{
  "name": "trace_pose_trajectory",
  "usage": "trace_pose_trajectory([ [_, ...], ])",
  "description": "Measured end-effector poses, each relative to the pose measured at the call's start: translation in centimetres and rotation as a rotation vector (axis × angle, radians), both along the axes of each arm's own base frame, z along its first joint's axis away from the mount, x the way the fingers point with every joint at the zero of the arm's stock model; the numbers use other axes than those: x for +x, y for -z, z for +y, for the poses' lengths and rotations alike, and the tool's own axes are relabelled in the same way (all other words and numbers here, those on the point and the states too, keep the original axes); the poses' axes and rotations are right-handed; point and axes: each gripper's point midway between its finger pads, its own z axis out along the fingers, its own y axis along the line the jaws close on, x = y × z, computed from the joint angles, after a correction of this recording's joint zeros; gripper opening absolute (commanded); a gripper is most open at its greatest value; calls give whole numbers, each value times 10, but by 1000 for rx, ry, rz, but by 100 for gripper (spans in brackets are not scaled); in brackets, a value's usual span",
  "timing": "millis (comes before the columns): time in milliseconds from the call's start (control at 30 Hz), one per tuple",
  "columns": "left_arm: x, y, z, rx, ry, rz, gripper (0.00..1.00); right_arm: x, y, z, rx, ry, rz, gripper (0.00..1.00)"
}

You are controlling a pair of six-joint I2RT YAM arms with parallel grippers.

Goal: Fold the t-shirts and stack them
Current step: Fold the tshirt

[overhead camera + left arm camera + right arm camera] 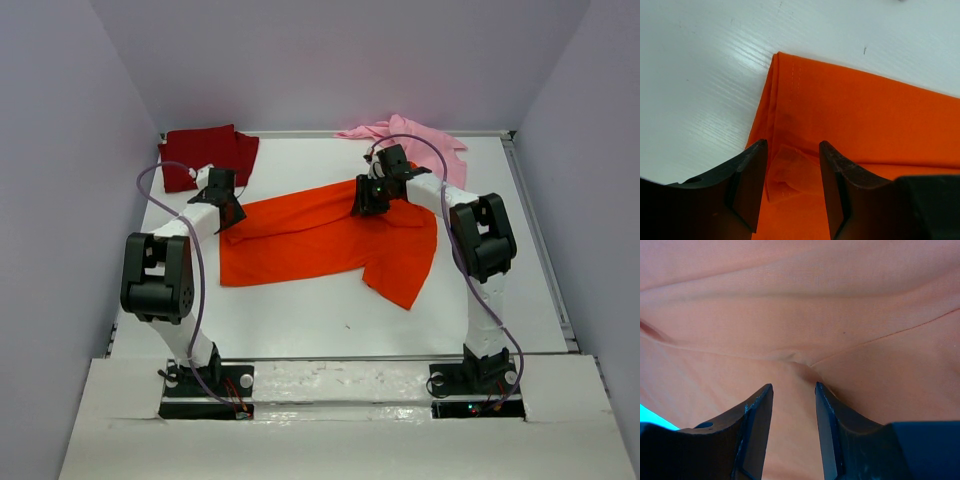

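The orange t-shirt lies spread across the middle of the bench, one sleeve pointing toward the near right. The left fingers are released, set apart astride a folded corner at the shirt's far left edge. The right fingers are likewise released, apart over puckered cloth in from the shirt's far edge, right of centre. Beyond, the dark red t-shirt lies compact in the far left corner. The pink t-shirt lies crumpled at the far right.
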Motion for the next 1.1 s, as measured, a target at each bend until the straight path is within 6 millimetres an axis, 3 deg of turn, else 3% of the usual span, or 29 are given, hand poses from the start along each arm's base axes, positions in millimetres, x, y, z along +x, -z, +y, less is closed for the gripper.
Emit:
trace_pose_trajectory([
  [667, -11, 12, -6, -5, 44, 60, 52, 1, 1, -1, -7, 6, -3, 45],
  [867, -15, 17, -9, -16, 63, 73, 25, 1, 1, -1, -7, 6, -3, 45],
  [1000, -22, 24, -11, -23, 80, 95, 0, 1, 1, -1, -7, 6, -3, 45],
  [1100, -23, 25, -13, -26, 93, 99, 0, 2, 1, -3, -7, 9, -3, 45],
])
